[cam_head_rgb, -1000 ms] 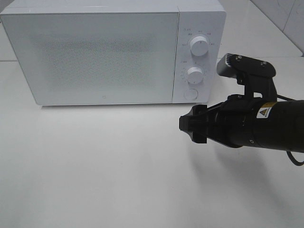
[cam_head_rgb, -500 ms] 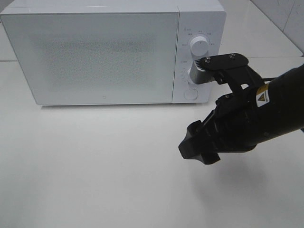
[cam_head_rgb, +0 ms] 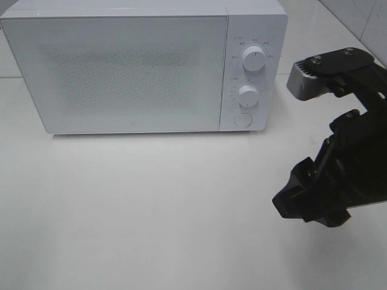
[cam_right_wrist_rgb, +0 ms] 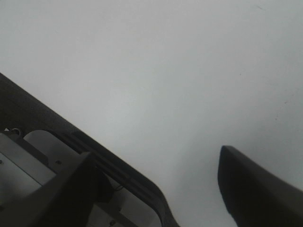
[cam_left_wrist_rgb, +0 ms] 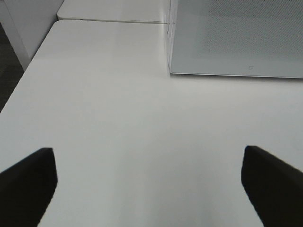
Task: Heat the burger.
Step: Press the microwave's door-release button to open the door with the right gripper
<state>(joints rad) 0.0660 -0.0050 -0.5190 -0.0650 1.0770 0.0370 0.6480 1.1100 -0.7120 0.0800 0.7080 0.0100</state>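
The burger is out of view in every frame. The white microwave (cam_head_rgb: 121, 72) stands at the back of the table with its door shut; its lower front corner (cam_left_wrist_rgb: 236, 42) shows in the left wrist view. My right gripper (cam_head_rgb: 309, 202) hangs over the table's right side, in front of and to the right of the control panel. In its wrist view my right gripper (cam_right_wrist_rgb: 189, 184) is open, with only bare table between the fingers. My left gripper (cam_left_wrist_rgb: 149, 182) is open wide over the white table, short of the microwave, holding nothing.
The microwave's panel carries an upper knob (cam_head_rgb: 253, 58), a lower knob (cam_head_rgb: 248, 95) and a round button (cam_head_rgb: 242, 119). The white table (cam_head_rgb: 151, 205) stretches in front. Its left edge (cam_left_wrist_rgb: 28, 71) drops off to a dark floor.
My right arm has pulled back from in front of the microwave's knobs, moving right and toward the table's front. The left gripper has not visibly changed.
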